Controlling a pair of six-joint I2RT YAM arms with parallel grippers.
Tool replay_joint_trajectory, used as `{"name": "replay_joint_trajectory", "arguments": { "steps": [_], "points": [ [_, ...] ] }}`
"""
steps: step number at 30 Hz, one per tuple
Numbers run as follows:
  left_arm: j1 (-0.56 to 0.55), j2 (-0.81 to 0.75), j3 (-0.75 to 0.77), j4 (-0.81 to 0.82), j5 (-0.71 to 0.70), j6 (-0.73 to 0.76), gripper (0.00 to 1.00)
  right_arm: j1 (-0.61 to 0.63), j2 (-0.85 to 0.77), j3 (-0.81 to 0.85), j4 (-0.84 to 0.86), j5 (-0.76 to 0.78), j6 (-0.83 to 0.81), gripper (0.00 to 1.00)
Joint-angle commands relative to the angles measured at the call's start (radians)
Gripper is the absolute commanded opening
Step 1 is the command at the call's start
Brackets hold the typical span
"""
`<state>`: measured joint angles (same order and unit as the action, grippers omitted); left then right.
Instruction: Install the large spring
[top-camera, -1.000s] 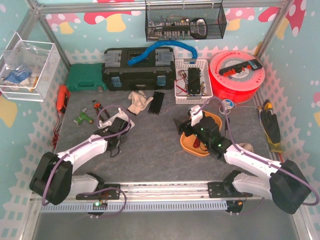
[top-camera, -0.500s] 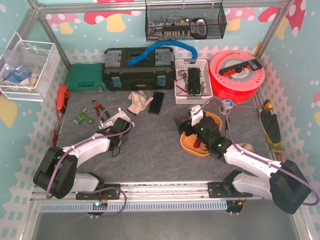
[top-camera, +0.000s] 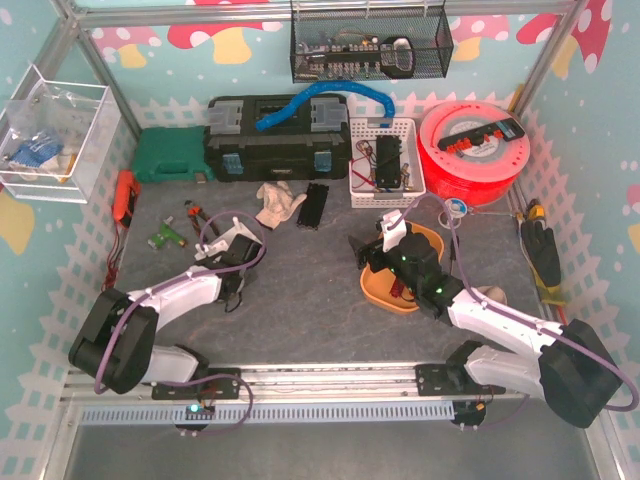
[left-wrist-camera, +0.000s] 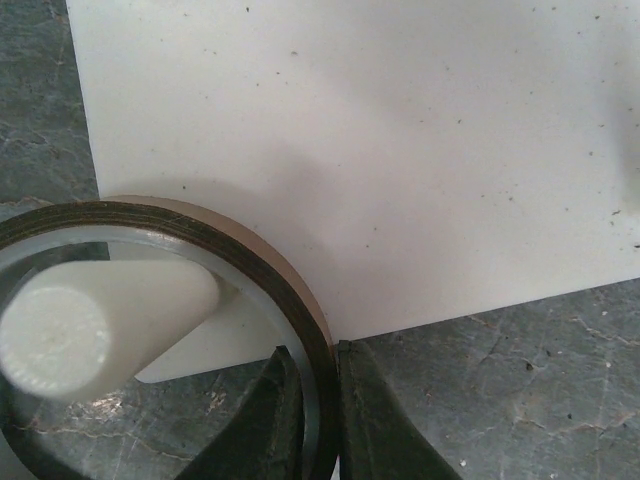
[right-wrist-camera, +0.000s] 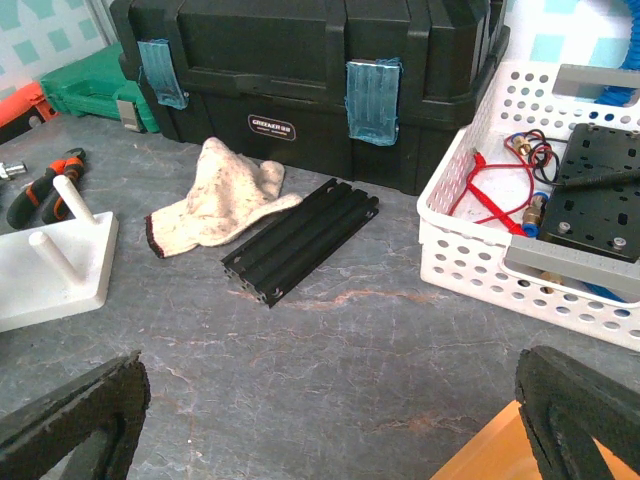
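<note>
In the left wrist view my left gripper (left-wrist-camera: 322, 420) is shut on the wall of the large spring (left-wrist-camera: 300, 300). The spring shows end-on as a dark brown ring around a white peg (left-wrist-camera: 90, 325) on the white base plate (left-wrist-camera: 400, 150). In the top view the left gripper (top-camera: 233, 262) sits at the near edge of that base plate (top-camera: 222, 238). My right gripper (right-wrist-camera: 330, 400) is wide open and empty. It hovers by the orange bowl (top-camera: 385, 290). The right wrist view shows the base plate (right-wrist-camera: 45, 280) with two upright pegs.
A black toolbox (top-camera: 275, 135), a white glove (right-wrist-camera: 215, 195) and a black extrusion (right-wrist-camera: 300, 240) lie at the back. A white basket (right-wrist-camera: 500, 250) of parts and a red spool (top-camera: 475, 150) stand at the back right. Pliers (right-wrist-camera: 40, 185) lie at the left.
My left arm has shifted slightly toward the white base plate, and its gripper has just closed on the spring. The right arm has not moved.
</note>
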<state>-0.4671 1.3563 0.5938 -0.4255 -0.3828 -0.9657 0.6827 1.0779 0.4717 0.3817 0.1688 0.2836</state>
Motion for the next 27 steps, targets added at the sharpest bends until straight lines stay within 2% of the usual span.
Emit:
{"name": "replay_joint_trajectory", "arguments": {
  "steps": [1,15,20,24,27],
  "points": [
    [-0.004,0.001,0.011,-0.015,-0.012,0.016,0.08,0.009,0.007,0.004,0.005,0.023,-0.012,0.99],
    [-0.004,-0.142,0.131,-0.019,0.041,0.1,0.01,0.01,-0.001,0.003,0.003,0.025,-0.014,0.99],
    [0.005,-0.21,0.182,-0.024,-0.017,0.11,0.0,0.011,-0.011,0.002,-0.001,0.022,-0.014,0.99],
    [0.058,-0.277,0.193,-0.027,-0.093,0.106,0.0,0.011,-0.017,0.0,0.0,0.022,-0.014,0.99],
    [0.151,-0.331,0.172,-0.027,-0.116,0.093,0.0,0.011,-0.016,0.002,-0.003,0.024,-0.012,0.99]
  ]
}}
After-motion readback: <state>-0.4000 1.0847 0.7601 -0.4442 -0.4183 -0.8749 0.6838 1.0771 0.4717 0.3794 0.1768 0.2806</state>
